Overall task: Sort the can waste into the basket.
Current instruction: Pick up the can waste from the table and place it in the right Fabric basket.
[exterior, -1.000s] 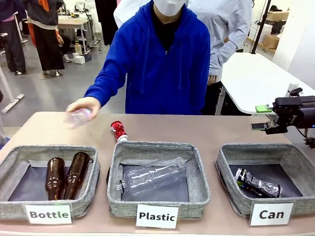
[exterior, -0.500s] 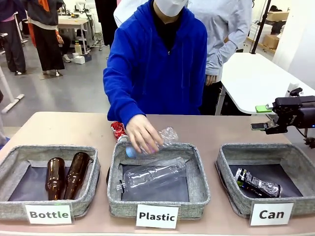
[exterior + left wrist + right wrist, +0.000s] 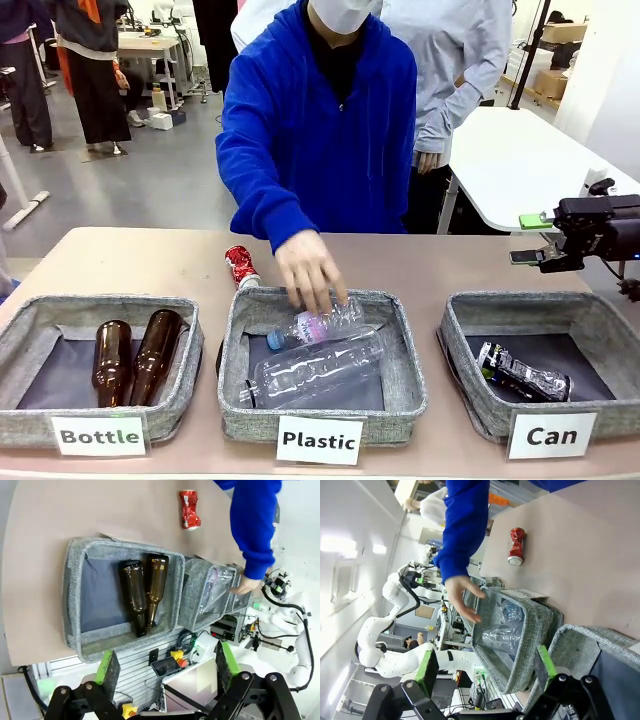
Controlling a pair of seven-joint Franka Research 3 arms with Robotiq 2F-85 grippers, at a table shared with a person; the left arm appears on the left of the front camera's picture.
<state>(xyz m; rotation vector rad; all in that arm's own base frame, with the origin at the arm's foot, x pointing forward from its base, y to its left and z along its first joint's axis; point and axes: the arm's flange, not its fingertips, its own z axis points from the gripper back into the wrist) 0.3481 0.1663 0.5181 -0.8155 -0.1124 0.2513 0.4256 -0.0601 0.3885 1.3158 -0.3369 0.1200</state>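
Note:
A crushed red can (image 3: 240, 266) lies on the table just behind the middle basket; it also shows in the left wrist view as the red can (image 3: 189, 510) and in the right wrist view as the can (image 3: 516, 546). The grey "Can" basket (image 3: 530, 299) stands at the right front, with a crushed dark and silver can (image 3: 522, 375) inside. My right gripper (image 3: 530, 238) hovers open beyond that basket's far right corner, nothing between its green pads (image 3: 426, 667). The basket's wall (image 3: 585, 640) lies close below it. My left gripper (image 3: 165, 665) is open and empty, high above the table.
The "Plastic" basket (image 3: 240, 400) in the middle holds clear bottles, and a person's hand (image 3: 308, 270) in a blue sleeve rests over its far rim on a bottle (image 3: 320, 325). The "Bottle" basket (image 3: 25, 335) at the left holds two brown glass bottles (image 3: 135, 355).
The person's hand carried a clear plastic bottle from the left side of the table to the "Plastic" basket and lowered it in. My left gripper came down a little; my right arm did not move.

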